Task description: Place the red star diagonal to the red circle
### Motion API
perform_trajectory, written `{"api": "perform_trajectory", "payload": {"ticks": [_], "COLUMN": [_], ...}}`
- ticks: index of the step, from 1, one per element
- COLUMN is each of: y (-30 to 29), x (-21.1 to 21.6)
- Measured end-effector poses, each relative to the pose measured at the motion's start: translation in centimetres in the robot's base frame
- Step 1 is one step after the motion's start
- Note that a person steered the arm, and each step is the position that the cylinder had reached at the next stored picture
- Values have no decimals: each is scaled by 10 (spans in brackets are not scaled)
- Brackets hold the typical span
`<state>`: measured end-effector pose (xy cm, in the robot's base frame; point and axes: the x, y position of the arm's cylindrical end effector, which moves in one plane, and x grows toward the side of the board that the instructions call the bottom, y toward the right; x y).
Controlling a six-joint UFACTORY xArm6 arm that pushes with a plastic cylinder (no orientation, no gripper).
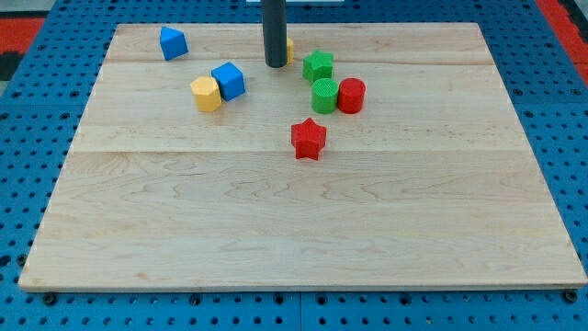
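The red star (309, 139) lies near the board's middle, below and to the left of the red circle (351, 96). The red circle touches a green cylinder (324, 96) on its left. My tip (276, 64) is near the view's top, above and left of the red star, well apart from it. A yellow block (288, 49) is mostly hidden behind the rod.
A green star (318, 65) sits right of my tip. A blue cube (228, 80) touches a yellow hexagon (207, 94) to the left. A blue block (173, 43) is at top left. The wooden board (276, 239) lies on blue pegboard.
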<state>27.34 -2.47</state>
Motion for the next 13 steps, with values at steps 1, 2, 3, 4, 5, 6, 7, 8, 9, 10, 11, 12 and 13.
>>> {"api": "perform_trajectory", "payload": {"ticks": [1, 2, 3, 4, 5, 6, 7, 8, 9, 10, 11, 12, 13], "y": [21, 31, 33, 62, 63, 59, 31, -23, -14, -26, -66, -23, 45], "x": [-3, -27, -42, -28, -28, -28, -26, -10, 51, 71, 109, 152, 171]}}
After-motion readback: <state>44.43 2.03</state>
